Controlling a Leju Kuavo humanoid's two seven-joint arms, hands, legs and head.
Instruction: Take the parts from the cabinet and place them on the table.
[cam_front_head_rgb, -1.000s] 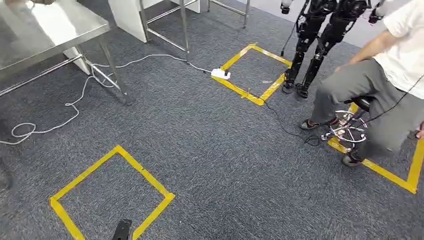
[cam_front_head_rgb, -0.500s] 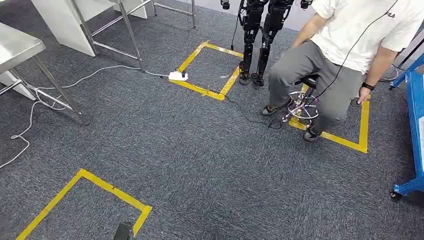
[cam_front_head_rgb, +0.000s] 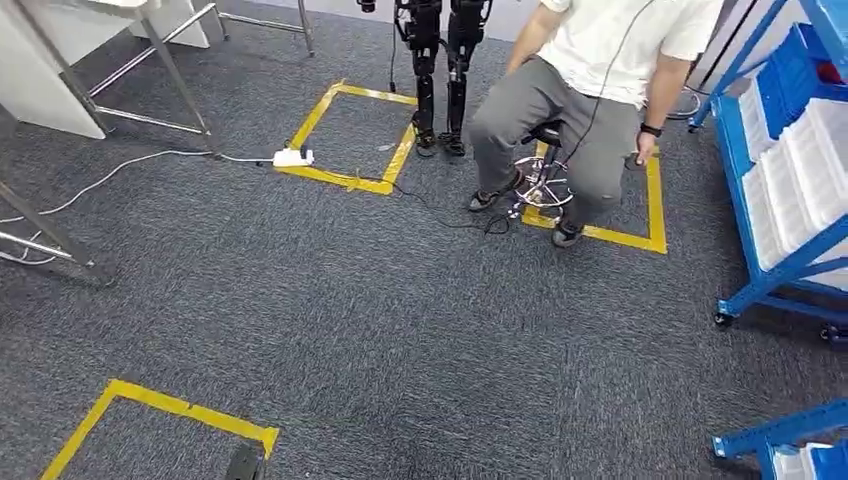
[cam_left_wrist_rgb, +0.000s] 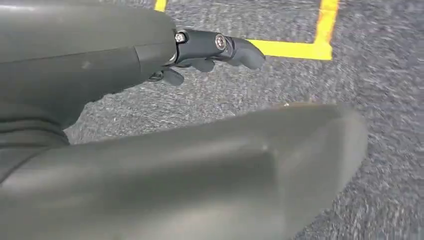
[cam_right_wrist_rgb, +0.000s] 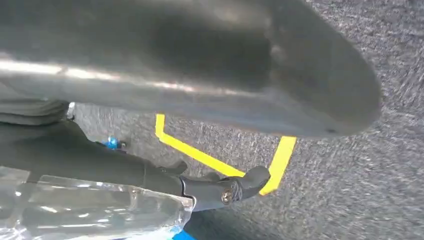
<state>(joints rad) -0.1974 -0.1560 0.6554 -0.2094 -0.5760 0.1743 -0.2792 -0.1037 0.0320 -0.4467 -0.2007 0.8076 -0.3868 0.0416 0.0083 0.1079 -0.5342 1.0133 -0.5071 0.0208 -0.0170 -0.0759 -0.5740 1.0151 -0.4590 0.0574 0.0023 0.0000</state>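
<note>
Blue rack (cam_front_head_rgb: 775, 160) with white bins stands at the right, beside a seated person (cam_front_head_rgb: 585, 90) (stool on a yellow-taped square). Left robot hand (cam_left_wrist_rgb: 200, 50) hangs over grey carpet (cam_front_head_rgb: 400, 330), fingers apart, holding nothing. Right robot hand (cam_right_wrist_rgb: 200, 187): fingers extended, can't tell if it holds anything.

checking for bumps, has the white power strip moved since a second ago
No. The power strip sits at the same corner of the yellow tape square; the whole view shifted, so the camera turned.

Head view high, facing down—wrist views close; all share carpet (cam_front_head_rgb: 400, 320).
</note>
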